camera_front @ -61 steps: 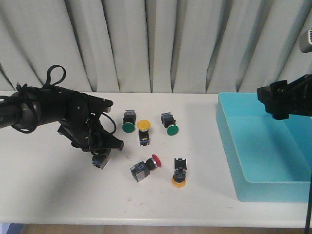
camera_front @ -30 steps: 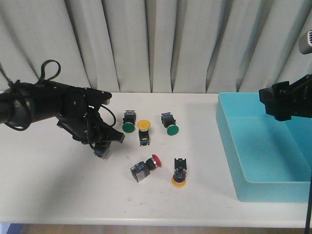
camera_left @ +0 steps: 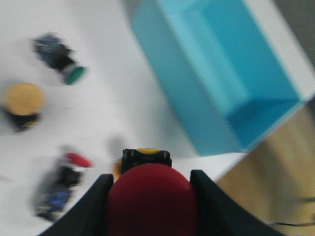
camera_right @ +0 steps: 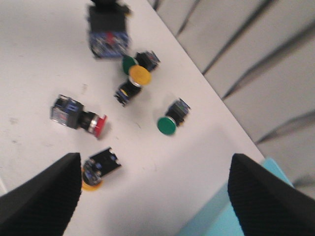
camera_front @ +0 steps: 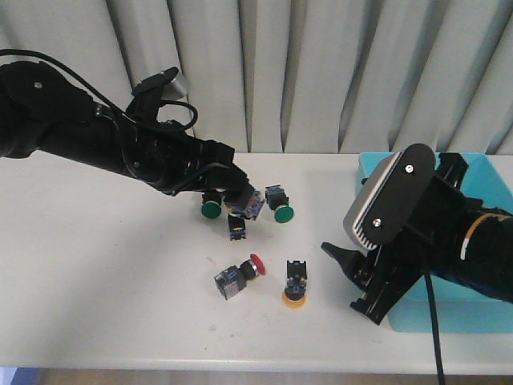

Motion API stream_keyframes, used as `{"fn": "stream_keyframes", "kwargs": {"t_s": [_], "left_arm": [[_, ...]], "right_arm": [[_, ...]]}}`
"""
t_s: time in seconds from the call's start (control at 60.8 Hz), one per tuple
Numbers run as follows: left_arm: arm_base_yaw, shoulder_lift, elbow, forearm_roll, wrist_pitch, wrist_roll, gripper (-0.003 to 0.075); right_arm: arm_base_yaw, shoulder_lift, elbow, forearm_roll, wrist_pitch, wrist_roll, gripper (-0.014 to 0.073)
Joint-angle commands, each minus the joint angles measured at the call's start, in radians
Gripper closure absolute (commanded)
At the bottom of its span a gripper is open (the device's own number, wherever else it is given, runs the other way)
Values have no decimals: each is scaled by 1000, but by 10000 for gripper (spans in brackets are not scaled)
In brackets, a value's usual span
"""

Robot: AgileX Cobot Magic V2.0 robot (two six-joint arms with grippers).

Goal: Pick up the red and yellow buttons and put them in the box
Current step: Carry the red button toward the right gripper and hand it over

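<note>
Left gripper (camera_front: 243, 200) clamped (raised above table); right gripper (camera_right: 152, 189) spread.

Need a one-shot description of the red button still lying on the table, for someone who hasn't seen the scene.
Start from the turquoise box at the table's right end and look left across the white table to the cluster of switches. The red button is in the row nearest the robot, lying on its side, left of the yellow button standing cap-down. It is the only red-capped switch resting on the table.

Red button (camera_left: 152, 199) between claw fingers (camera_left: 96, 209)
</note>
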Motion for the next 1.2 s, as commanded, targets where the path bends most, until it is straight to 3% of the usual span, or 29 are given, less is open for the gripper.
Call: {"fn": "stream_keyframes", "kwargs": {"t_s": [0.0,0.263,0.543,0.74,0.806,0.888,1.069,1.184], "left_arm": [[-6,-49,-26,-214,41,79,726],[-14,-49,-26,-380,152,210,726],[-102,-49,-26,-380,144,227,726],[-111,-49,-26,-380,159,227,726],[-111,-49,-26,-380,174,226,726],[-112,-49,-26,-380,183,226,724],[-114,-49,-26,-380,193,226,720],[-114,-49,-26,-380,187,227,716]], "right_arm": [[49,-14,-26,5,-89,-14,11],[123,-12,-26,29,-105,-11,11],[126,14,-26,46,-143,-11,11],[118,46,-26,48,-147,-5,27],[118,46,-26,49,-161,-3,71],[118,46,-26,52,-187,12,197],[118,46,-26,51,-190,19,598],[118,46,-26,51,-190,19,602]]}}
